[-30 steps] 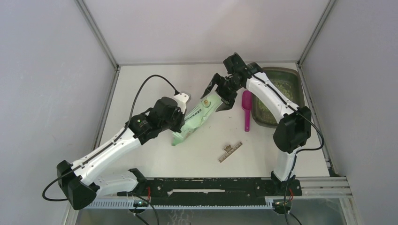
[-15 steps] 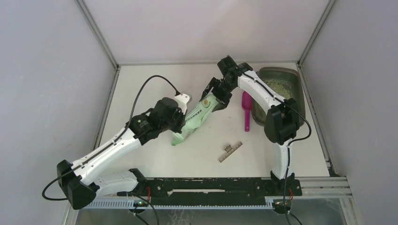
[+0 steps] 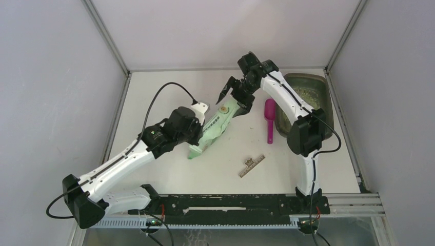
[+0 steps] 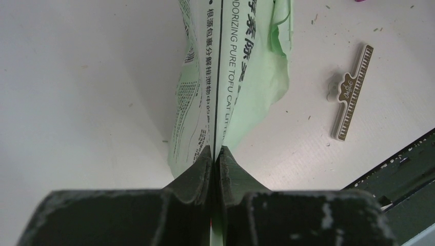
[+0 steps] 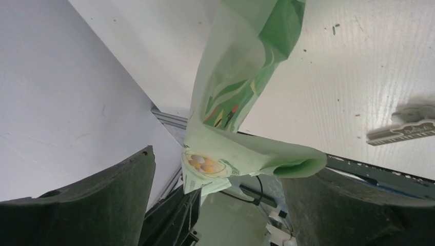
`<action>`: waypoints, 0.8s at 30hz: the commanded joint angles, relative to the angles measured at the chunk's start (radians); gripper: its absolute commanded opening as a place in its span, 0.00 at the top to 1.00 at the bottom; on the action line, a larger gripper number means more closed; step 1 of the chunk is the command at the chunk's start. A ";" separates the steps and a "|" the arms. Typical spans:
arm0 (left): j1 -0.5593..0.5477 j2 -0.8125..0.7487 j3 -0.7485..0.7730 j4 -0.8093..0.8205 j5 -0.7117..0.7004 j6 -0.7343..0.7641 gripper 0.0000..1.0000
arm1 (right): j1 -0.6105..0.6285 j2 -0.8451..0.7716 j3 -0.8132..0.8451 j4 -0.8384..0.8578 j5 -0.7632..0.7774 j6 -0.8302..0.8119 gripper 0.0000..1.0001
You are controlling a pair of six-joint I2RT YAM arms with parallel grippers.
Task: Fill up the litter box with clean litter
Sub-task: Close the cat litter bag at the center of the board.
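Litter box sits right of the open right end effector; left end effector pinches green bag.

Light-green printed bag slanting across my white tabletop, magenta scoop off to its right, small keyboard-patterned clip nearer me, dark specks scattered around.

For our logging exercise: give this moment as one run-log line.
left gripper: shut on green bag; right gripper: open, astride bag; litter box: holds litter
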 commanded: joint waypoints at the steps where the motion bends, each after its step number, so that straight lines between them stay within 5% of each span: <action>1: -0.011 0.000 -0.005 0.043 -0.020 0.011 0.88 | 0.006 -0.035 0.039 -0.105 0.009 -0.020 0.05; 24: -0.025 -0.010 -0.028 0.066 -0.022 0.012 0.89 | 0.048 -0.039 0.048 -0.244 0.014 -0.026 0.01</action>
